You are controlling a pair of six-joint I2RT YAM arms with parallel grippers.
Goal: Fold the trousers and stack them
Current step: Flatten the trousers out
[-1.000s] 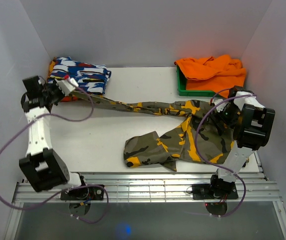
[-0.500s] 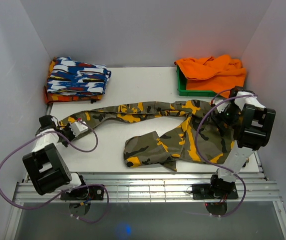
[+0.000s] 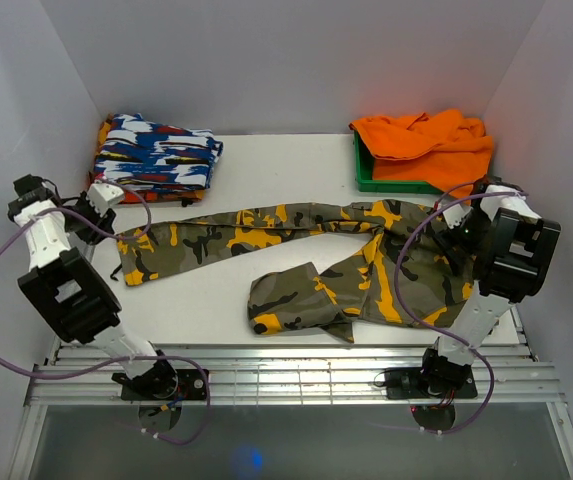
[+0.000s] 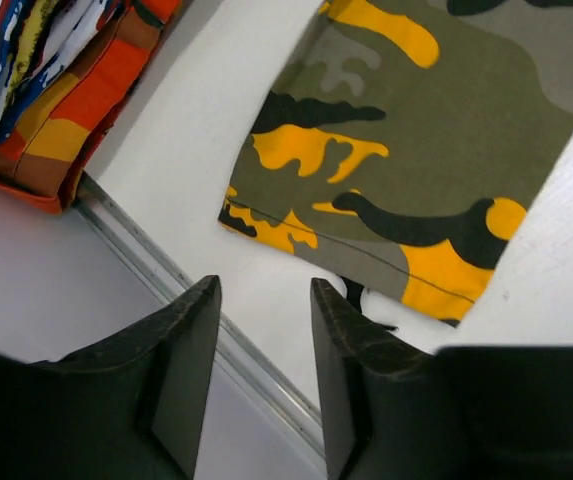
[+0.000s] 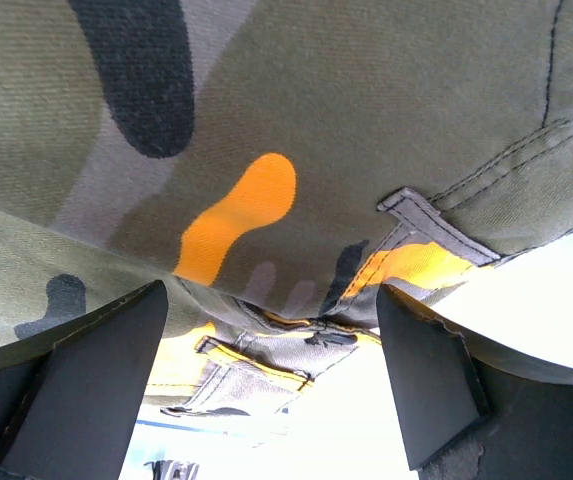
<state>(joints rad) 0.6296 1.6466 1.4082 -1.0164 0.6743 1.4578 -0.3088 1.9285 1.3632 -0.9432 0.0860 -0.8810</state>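
Desk: flat white top, smooth, walled in on three sides.

Trousers: woven camouflage cloth, olive-grey with black and orange-yellow blotches, lying across the middle and right of the desk. One leg runs flat and long toward the left. The other is doubled back into a rumpled lump near the front centre. The waist end lies bunched under the right arm.

Folded garment: soft square stack, blue-white-red print, at the far left corner.

Orange cloth: plain, fleecy-looking, heaped loosely over a green tray at the far right.

Right end effector: dark fingers spread wide, trouser cloth close in front of them but not pinched. A stitched grey belt loop shows there.

Left end effector: dark fingers parted, nothing between them. It sits just off the leg's stitched hem, which lies flat on the desk.

Since a second ago:
- the left end effector, then clamped on the hem up by the folded garment, has let go
- the long leg, then pulled into a thin taut strip, now lies wider and nearer
- the right arm has shifted slightly to the right, and the lump looks unchanged
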